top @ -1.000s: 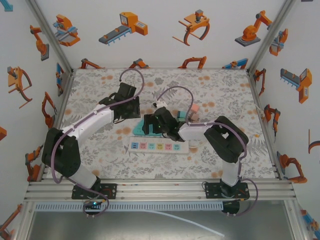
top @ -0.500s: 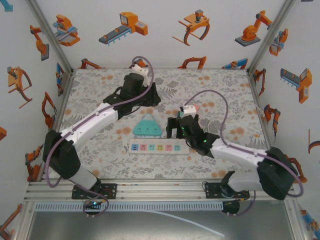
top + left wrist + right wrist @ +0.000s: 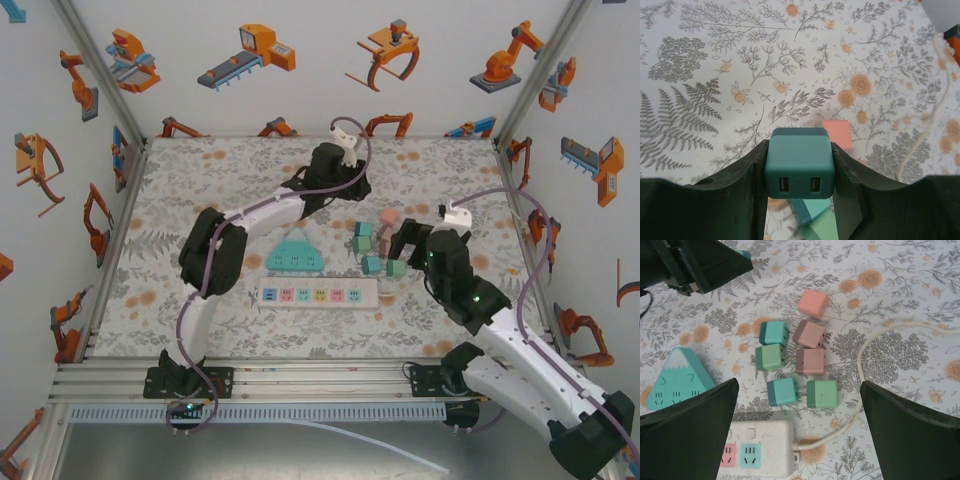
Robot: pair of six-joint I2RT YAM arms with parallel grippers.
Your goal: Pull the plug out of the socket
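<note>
L arm is swinging away from over the triangle socket (image 3: 295, 252) to the far side of the tabletop (image 3: 190, 200). My left hand (image 3: 799, 150) is clamping the dark-teal plug (image 3: 799, 172) by both sides, well apart from that socket. R arm is pulling back rightward. My right hand (image 3: 799, 385) is hanging w/ fingers wide apart over loose plugs (image 3: 795, 360) near the power strip (image 3: 317, 294).

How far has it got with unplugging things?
Nearly done, it seems. The white power strip and the triangular socket look empty from above, and seven loose plugs lie in a cluster beside them. The left gripper is shut on a teal plug, held above the table; the right gripper hangs open. Left: setting that plug down.
</note>
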